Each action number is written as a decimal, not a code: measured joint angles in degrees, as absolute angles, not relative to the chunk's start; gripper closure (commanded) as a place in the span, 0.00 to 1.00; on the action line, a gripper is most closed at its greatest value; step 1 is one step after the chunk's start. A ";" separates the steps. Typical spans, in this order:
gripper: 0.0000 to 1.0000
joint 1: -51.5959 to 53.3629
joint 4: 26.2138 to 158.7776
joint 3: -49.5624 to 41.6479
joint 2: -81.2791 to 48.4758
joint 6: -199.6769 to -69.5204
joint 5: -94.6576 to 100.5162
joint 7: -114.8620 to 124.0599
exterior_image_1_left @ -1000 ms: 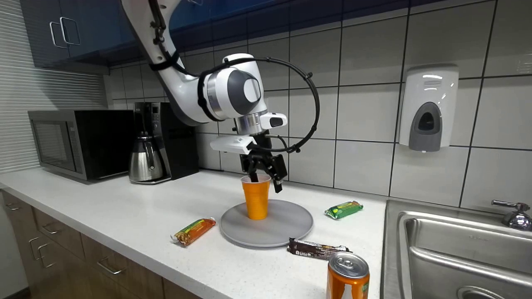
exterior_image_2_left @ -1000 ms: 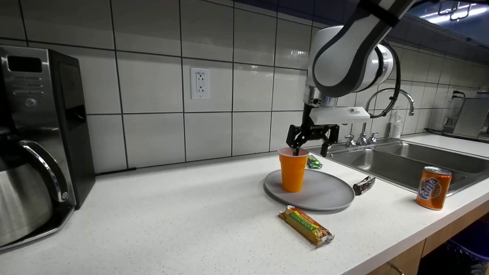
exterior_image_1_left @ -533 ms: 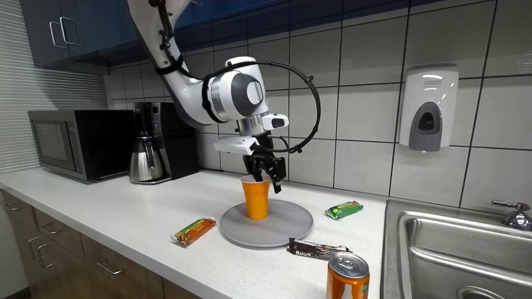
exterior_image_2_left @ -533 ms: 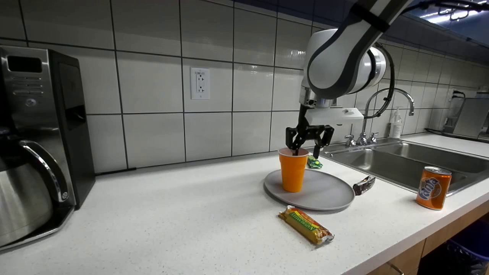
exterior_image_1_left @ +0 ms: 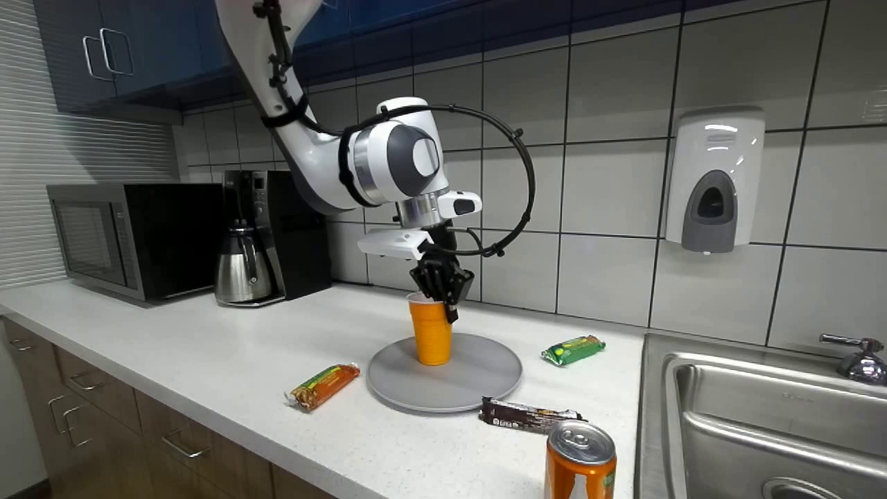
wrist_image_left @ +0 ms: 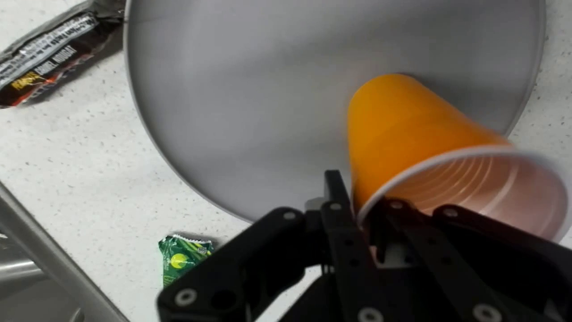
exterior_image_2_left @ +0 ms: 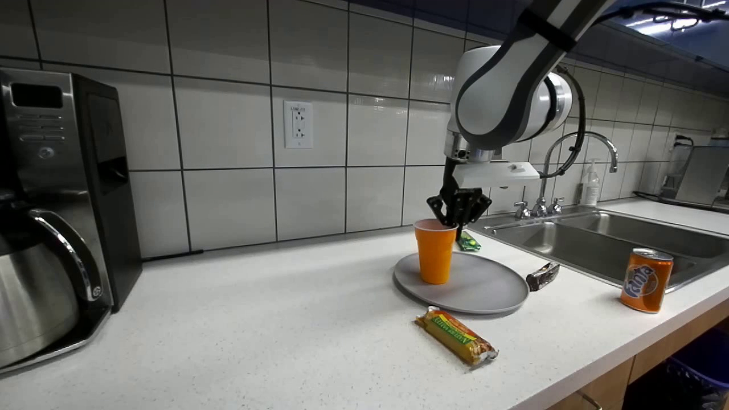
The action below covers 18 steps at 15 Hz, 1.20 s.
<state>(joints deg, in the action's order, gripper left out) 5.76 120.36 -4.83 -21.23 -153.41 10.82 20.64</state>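
Note:
An orange plastic cup [exterior_image_1_left: 431,333] [exterior_image_2_left: 435,253] with a white rim stands on a round grey plate [exterior_image_1_left: 478,378] [exterior_image_2_left: 490,290] in both exterior views. My gripper [exterior_image_1_left: 445,309] has come down over the cup's rim and is shut on the cup wall. In the wrist view, one black finger [wrist_image_left: 336,190] lies along the outside of the cup [wrist_image_left: 397,120], while its partner reaches inside the mouth, its tip hidden by the rim. The cup's base appears to touch the plate [wrist_image_left: 246,98], with the cup close to upright.
On the counter around the plate lie an orange-yellow wrapped bar [exterior_image_1_left: 323,387], a dark brown bar [exterior_image_1_left: 530,417] and a green bar [exterior_image_1_left: 574,351]. An orange can [exterior_image_2_left: 646,282] stands near the sink [exterior_image_1_left: 762,416]. Farther off are a coffee maker [exterior_image_1_left: 298,235] and a microwave [exterior_image_1_left: 138,235].
The gripper's jaws have come together from wide apart onto the cup wall. The arm has lowered a little, and the cup has been nudged slightly toward the outer finger.

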 measured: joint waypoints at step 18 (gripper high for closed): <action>0.99 12.22 119.96 -4.91 -18.21 -153.14 10.82 21.30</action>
